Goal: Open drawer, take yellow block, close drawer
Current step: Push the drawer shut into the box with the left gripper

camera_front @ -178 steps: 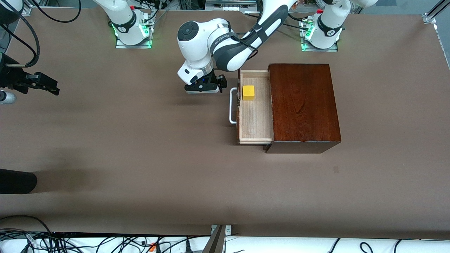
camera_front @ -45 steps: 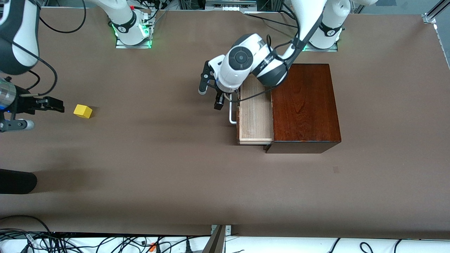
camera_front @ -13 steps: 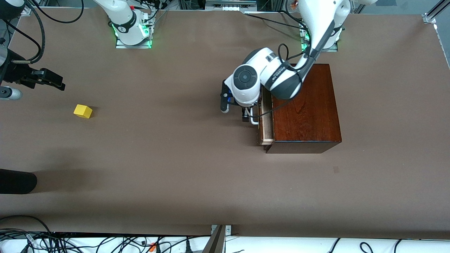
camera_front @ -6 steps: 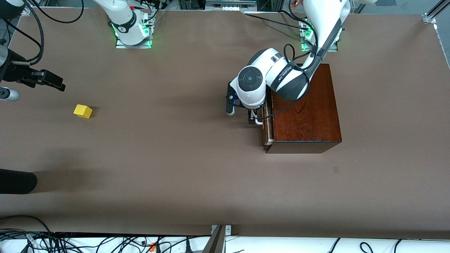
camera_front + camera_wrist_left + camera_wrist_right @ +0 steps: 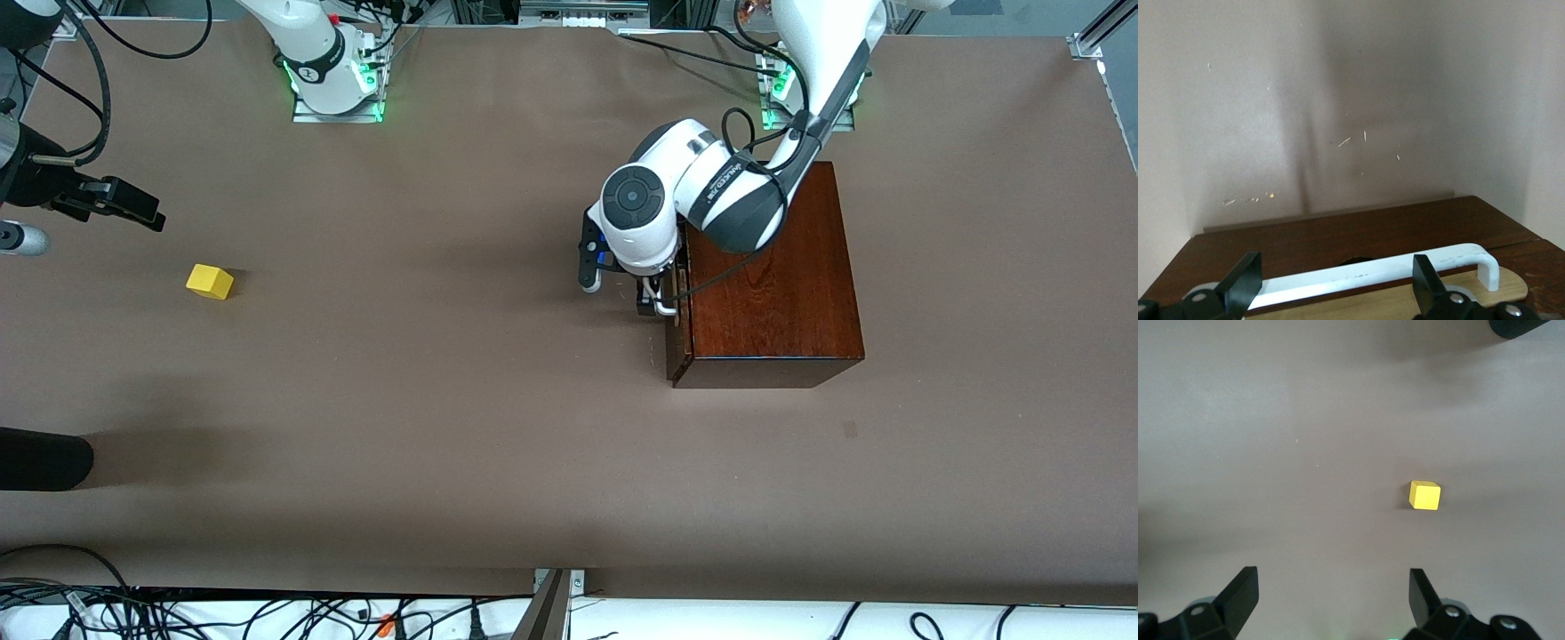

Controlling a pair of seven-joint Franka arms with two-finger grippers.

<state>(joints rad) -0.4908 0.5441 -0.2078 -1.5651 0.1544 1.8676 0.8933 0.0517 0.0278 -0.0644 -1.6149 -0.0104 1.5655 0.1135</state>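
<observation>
Left end effector (image 5: pixel 653 300) is sitting released, fingers spread along the white handle (image 5: pixel 1378 272) to seat the drawer (image 5: pixel 673 311) in the wooden box (image 5: pixel 769 267); right end effector (image 5: pixel 133 209) is waiting released over the desk (image 5: pixel 444 400), near the yellow block (image 5: pixel 210 282), well apart from the box.

Yellow block (image 5: pixel 210 281): alone on bare table toward the right arm's end, open on all 4 sides.
Right gripper (image 5: pixel 133 212): fingers spread, hanging near the block, not over it.
Drawer (image 5: pixel 673 307): pushed into the wooden box (image 5: pixel 769 267); left gripper (image 5: pixel 642 298) crowds its white handle (image 5: pixel 1371 273).
</observation>
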